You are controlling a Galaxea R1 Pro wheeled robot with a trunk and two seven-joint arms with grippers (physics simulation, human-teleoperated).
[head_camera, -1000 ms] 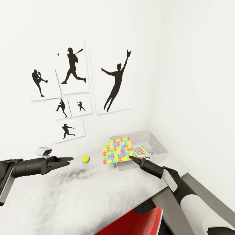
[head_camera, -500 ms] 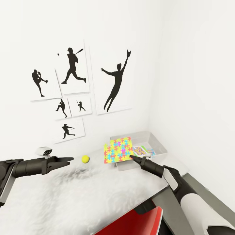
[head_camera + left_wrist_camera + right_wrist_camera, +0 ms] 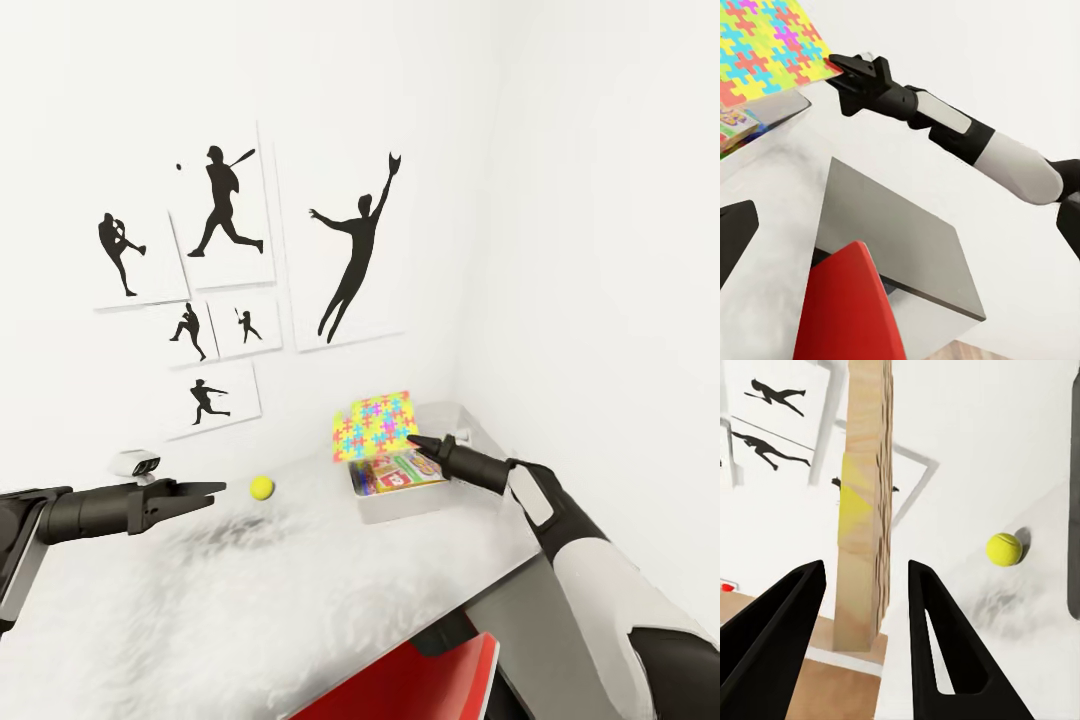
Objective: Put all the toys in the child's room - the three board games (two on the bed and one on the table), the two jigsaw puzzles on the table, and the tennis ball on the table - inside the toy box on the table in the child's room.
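My right gripper is shut on a jigsaw puzzle with bright interlocking pieces, holding it tilted up above the pale grey toy box at the table's far right corner. Colourful game boxes lie inside the box. In the right wrist view the puzzle stands edge-on between the fingers. The left wrist view shows the puzzle and right gripper over the toy box. The yellow tennis ball rests on the table, just beyond my left gripper, which is open and holds nothing.
A red chair is tucked under the table's near edge. A small white device sits on my left gripper's wrist. White walls with baseball silhouette posters close in behind and to the right of the toy box.
My right gripper has raised the puzzle and carried it farther back over the toy box, uncovering the game boxes inside. The left arm and the ball have stayed put.
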